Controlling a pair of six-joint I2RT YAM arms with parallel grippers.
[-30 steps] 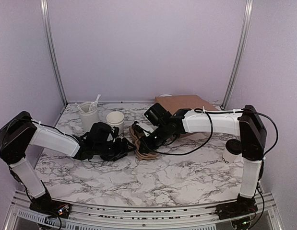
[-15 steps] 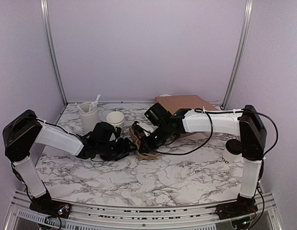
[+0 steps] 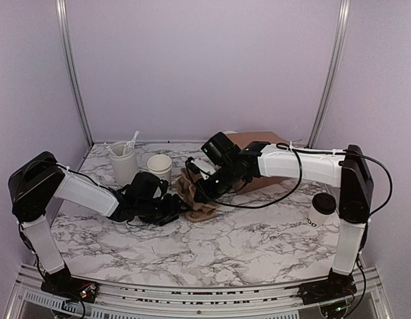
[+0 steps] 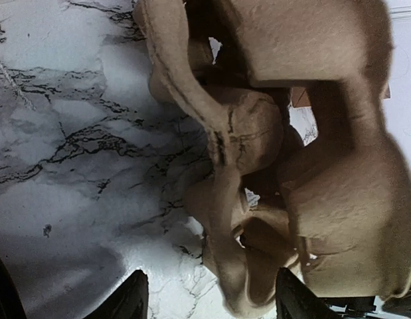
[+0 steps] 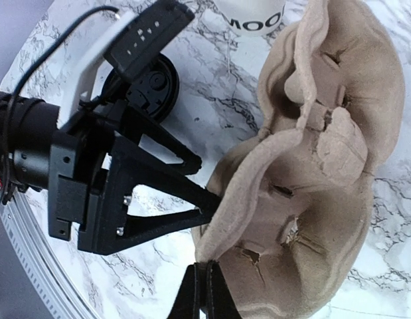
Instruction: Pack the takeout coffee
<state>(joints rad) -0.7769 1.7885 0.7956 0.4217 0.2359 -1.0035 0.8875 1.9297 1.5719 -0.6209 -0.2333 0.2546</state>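
Note:
The takeout coffee (image 3: 321,209), a small white cup with a black lid and dark lettering, stands at the right by the right arm's base, far from both grippers. The brown pulp cup carrier (image 3: 202,211) is tipped up on its edge at mid table. My right gripper (image 3: 200,193) is shut on the carrier's rim (image 5: 225,246); its fingers (image 5: 206,296) pinch the edge. My left gripper (image 3: 173,211) is open at the carrier's left side. The carrier's lower rim (image 4: 248,279) lies between its fingers (image 4: 129,300), and I cannot tell whether it touches them.
A taller white tumbler with cutlery (image 3: 123,161) and a lidless white cup (image 3: 159,166) stand at back left. A white cup with dark lettering (image 5: 255,16) shows behind the carrier. A brown paper bag (image 3: 265,143) lies at the back.
My right gripper has raised and tipped the carrier more upright. My left gripper has moved down a little, beside the carrier.

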